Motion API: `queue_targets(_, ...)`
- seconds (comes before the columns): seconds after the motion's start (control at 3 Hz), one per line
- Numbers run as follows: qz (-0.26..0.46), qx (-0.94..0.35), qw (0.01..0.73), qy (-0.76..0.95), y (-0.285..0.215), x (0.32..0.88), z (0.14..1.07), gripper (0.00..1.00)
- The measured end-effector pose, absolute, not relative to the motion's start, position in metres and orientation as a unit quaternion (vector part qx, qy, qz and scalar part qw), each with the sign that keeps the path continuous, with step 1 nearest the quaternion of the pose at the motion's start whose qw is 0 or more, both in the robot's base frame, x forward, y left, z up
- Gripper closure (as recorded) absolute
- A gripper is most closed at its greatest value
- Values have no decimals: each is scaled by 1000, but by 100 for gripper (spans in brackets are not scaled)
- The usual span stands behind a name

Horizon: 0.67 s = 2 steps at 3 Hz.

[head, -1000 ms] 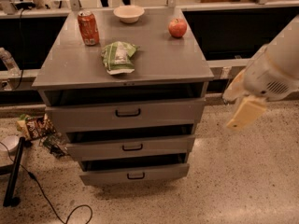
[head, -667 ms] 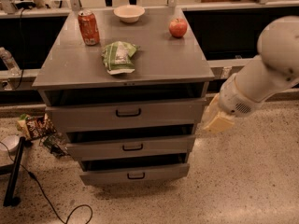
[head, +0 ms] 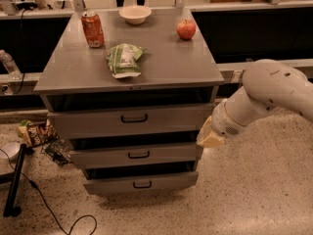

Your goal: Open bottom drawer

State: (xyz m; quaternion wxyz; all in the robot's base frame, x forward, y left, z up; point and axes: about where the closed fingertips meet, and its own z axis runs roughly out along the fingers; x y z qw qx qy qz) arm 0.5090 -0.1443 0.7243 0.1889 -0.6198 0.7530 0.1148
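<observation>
Camera view: the bottom drawer (head: 168, 180) sits lowest in the grey cabinet (head: 171, 65), near the floor, its low grey front carrying a small black loop handle (head: 142, 184) at centre. The claw (head: 209, 136) hangs just right of the middle drawer (head: 171, 153); whether wide or narrow, I cannot tell.

Warm, dim indoor light, falling from above. Bench top (head: 166, 62) duller than floor, faint pale sheen on far half near bowl (head: 135, 14). Deep black shadow in gaps above each drawer front. Bottom drawer (head: 142, 182) least lit, soft shadow spread on floor (head: 254, 195) beneath it. Dark recesses either side of bench lose all detail. End effector (head: 209, 137), just beside right end of middle drawer (head: 138, 154), reads yellowish. White arm (head: 274, 89) lit on upper side, underside shaded.
</observation>
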Motion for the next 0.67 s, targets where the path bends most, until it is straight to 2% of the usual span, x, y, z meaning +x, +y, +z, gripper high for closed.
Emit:
queue_targets(0.33, 134, -609, 183, 760, -144, 503, 700, 100)
queue_targets(0.67, 160, -593, 190, 766, -144, 504, 625, 100)
